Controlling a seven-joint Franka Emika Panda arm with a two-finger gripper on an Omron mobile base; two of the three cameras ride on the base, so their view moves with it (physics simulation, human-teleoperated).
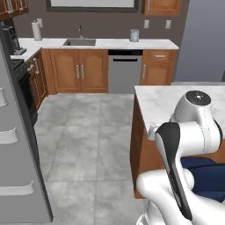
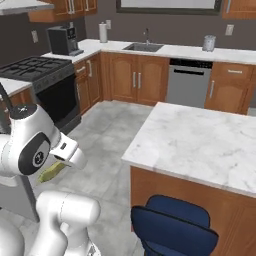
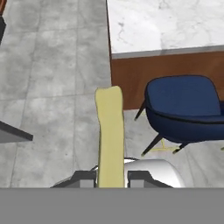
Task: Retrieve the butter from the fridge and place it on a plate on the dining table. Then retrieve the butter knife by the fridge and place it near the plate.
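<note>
Hand view: gripper is clamping the butter, carrying it toward the table; next, finding the plate and lowering butter onto it.

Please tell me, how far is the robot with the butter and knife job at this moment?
Done: the butter is out of the fridge and clamped in the hand, which is over the floor beside the dining table. In hand: carrying it to the table. Left: setting it on a plate, then fetching the butter knife and laying it near the plate. The table part in view is bare.
</note>
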